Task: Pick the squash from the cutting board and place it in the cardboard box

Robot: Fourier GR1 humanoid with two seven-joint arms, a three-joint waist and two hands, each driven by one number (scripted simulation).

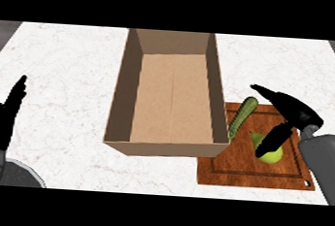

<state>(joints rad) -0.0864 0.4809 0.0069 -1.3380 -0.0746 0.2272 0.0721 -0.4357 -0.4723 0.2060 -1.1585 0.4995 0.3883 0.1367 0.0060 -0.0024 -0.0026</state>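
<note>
As the open right hand (pixel 298 113) hovers over it, one squash (pixel 272 157), one cucumber (pixel 244 113), one cutting board (pixel 252 174), one cardboard box (pixel 169 148).

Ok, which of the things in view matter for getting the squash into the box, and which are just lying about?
In the job: squash, under the right hand; cutting board; cardboard box.

Lying about: long green vegetable on the board's left side, next to the box; left hand, resting open at the view's left edge.
</note>
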